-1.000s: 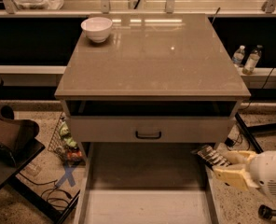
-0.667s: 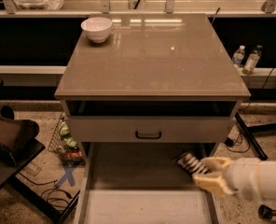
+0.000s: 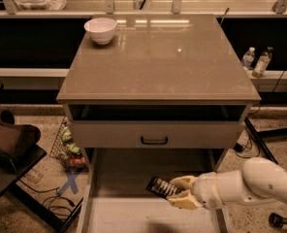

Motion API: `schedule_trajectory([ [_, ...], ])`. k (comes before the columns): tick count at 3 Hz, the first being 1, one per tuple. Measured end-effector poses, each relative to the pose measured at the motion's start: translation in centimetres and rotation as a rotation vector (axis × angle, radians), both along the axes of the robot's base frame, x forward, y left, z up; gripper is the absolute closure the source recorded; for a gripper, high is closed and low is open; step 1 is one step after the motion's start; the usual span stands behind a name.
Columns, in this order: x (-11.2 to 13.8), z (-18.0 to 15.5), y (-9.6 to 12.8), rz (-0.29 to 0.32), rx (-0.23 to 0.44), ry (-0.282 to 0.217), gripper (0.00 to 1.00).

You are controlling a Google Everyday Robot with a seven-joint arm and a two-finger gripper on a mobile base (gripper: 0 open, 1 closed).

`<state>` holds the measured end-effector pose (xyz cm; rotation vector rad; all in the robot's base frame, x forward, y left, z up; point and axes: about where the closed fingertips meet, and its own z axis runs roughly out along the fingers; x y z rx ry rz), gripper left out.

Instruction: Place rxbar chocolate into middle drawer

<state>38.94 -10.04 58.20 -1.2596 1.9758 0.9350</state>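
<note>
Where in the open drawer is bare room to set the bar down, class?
The middle drawer has bare pale floor between its left wall and the gripper. Its right side is crowded: there the gripper, shut on the rxbar chocolate, hangs over it.

Beige cabinet (image 3: 158, 62), seemingly speckled floor (image 3: 32, 120)

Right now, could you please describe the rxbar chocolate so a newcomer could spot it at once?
Find the grey-beige cabinet with the white bowl on top; below its handled drawer front, the middle drawer is pulled out. Over it, the gripper holds the rxbar chocolate, the only small flat black bar with white print.
</note>
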Motion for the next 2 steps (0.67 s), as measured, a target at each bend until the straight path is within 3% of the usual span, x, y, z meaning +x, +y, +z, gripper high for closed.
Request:
schedule_trajectory([
  [1,1.5,-4.6,1.4,0.042,0.025,0.040,1.00],
  [2,2.3,-8.0,1.3,-0.004,-0.021,0.095,0.84],
])
